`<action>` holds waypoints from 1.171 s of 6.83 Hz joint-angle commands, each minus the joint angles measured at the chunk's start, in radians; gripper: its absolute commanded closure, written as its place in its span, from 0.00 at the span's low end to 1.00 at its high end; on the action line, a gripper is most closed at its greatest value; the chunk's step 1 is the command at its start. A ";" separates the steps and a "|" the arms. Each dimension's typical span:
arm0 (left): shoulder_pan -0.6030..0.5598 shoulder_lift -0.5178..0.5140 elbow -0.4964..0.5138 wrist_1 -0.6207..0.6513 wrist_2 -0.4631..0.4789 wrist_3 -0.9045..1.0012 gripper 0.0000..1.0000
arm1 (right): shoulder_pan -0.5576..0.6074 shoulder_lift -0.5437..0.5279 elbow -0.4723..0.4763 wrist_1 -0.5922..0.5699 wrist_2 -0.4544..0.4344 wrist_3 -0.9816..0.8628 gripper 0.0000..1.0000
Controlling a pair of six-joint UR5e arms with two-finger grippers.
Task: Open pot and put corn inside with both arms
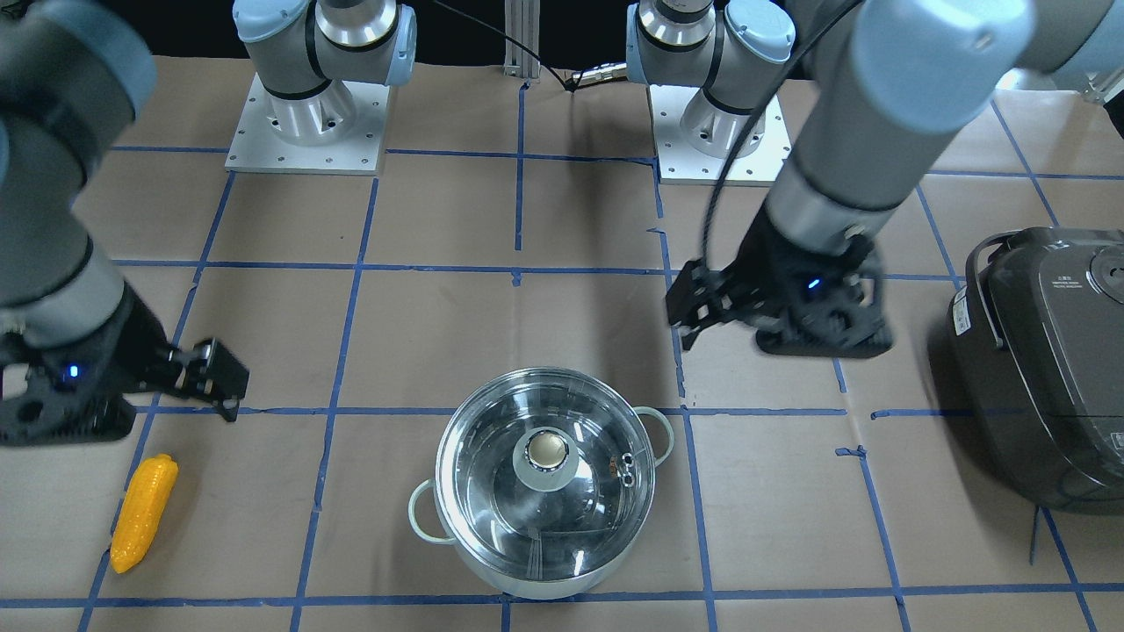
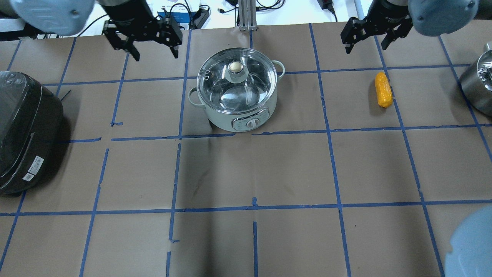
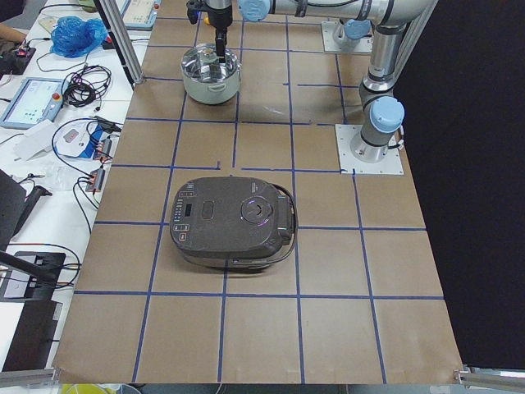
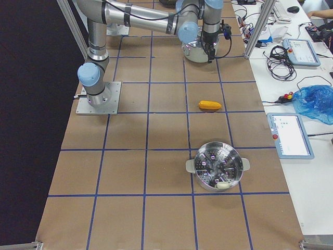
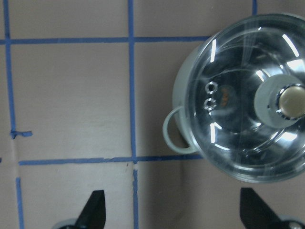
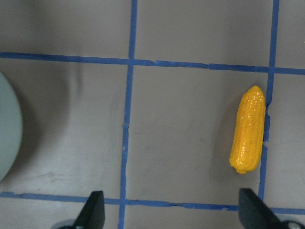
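The pot (image 2: 223, 115) stands at the far middle of the table with its glass lid (image 2: 246, 86) shut and the knob (image 2: 235, 67) on top. The corn (image 2: 383, 90) lies flat on the paper to the pot's right. My left gripper (image 2: 155, 54) hovers open and empty to the left of the pot. In the left wrist view the lid (image 5: 238, 95) fills the right side, beyond the open fingers (image 5: 93, 210). My right gripper (image 2: 365, 44) hovers open and empty just beyond the corn, a little to its left. The right wrist view shows the corn (image 6: 248, 136) at right.
A dark grey rice cooker (image 2: 27, 130) sits at the table's left end. A second steel pot with a steamer insert (image 4: 218, 165) stands at the right end, also showing at the overhead view's right edge (image 2: 478, 84). Blue tape lines grid the brown paper.
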 commanded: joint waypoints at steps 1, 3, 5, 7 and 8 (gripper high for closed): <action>-0.091 -0.173 0.157 0.030 -0.013 -0.088 0.00 | -0.115 0.175 0.003 -0.118 0.007 -0.018 0.03; -0.166 -0.280 0.198 0.057 -0.027 -0.128 0.00 | -0.166 0.272 0.003 -0.143 0.007 -0.037 0.08; -0.183 -0.294 0.184 0.073 -0.029 -0.168 0.00 | -0.175 0.302 0.024 -0.149 -0.002 -0.037 0.30; -0.191 -0.304 0.174 0.078 -0.024 -0.168 0.00 | -0.175 0.302 0.068 -0.190 0.003 -0.038 0.73; -0.194 -0.309 0.155 0.085 -0.023 -0.170 0.00 | -0.175 0.299 0.061 -0.187 -0.002 -0.048 0.87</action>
